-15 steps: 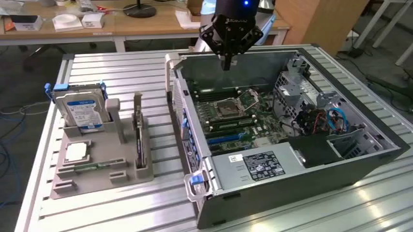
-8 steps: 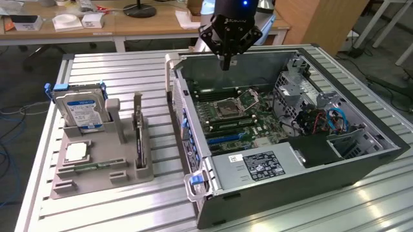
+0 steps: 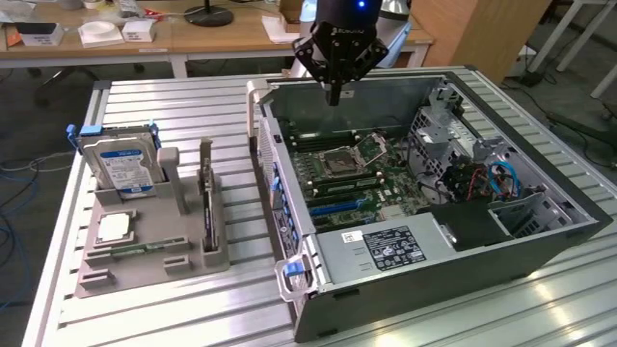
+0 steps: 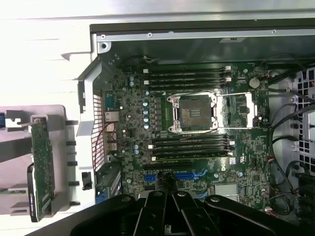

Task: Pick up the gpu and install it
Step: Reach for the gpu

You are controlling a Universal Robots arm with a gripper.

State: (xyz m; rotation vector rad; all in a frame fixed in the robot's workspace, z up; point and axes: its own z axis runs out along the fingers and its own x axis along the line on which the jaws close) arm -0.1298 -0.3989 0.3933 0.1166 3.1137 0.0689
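Closed, empty tool (image 3: 334, 98) hovers over the case (image 3: 434, 289); gpu (image 3: 206, 202) stands edgewise in a holder (image 3: 144, 264) beside it, best pinched squarely across its edge.

My arm (image 3: 347, 18) hangs from the upper edge of the exterior view, wrist vertical. My end effector (image 3: 334, 97) points straight down; its black linkages spread below the wrist, then converge. The two fingers (image 3: 334, 92) are pressed together into one narrow tip. The wrist view shows the linkages meeting at the centre line.
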